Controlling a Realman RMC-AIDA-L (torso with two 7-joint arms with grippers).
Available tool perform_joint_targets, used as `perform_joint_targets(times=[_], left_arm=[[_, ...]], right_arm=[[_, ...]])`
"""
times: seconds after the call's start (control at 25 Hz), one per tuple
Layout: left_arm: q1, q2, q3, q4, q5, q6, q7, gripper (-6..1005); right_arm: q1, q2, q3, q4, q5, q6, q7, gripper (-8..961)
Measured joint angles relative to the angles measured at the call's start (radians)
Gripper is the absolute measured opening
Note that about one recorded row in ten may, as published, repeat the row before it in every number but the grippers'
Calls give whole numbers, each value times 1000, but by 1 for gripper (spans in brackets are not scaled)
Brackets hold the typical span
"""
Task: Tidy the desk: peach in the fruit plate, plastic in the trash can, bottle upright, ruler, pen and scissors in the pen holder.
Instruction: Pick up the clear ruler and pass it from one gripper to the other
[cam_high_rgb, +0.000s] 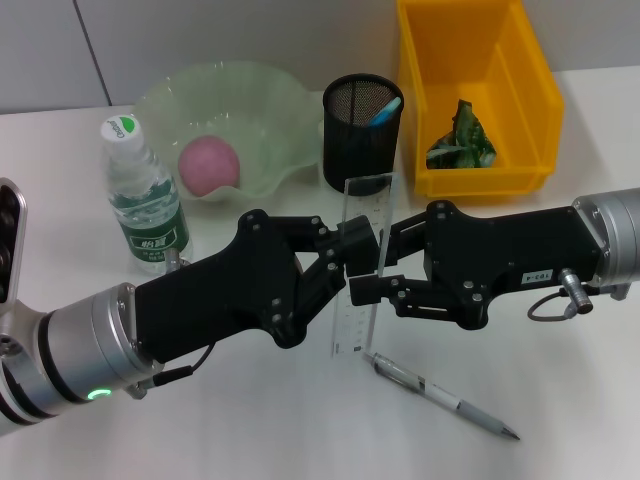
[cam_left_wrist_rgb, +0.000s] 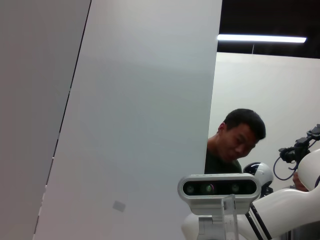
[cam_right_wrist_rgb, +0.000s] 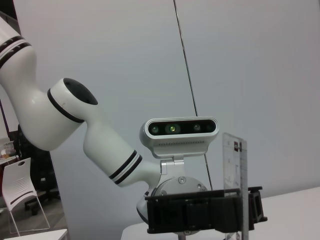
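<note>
Mid-desk, both grippers met at the upright ruler: the left gripper had jaws closed on it, the right gripper's were still closing. A pen lay nearer the front edge.

I see both grippers, left gripper and right gripper, as black angular linkages with small silver screws. Behind each sits a silver wrist cylinder; mine on the left shows a green light, the right carries a thin black cable loop.
</note>
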Motion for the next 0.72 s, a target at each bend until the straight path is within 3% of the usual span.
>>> perform_joint_targets(times=[0.36,0.56,0.72], left_arm=[[0,-1,0,0,0,0,0,33],[0,-1,0,0,0,0,0,33],[0,-1,1,0,0,0,0,33]], right_arm=[[4,2,0,-1,-3,1,3,240],[8,4,0,1,-13,1,4,79],[8,4,0,1,-14,1,4,47]])
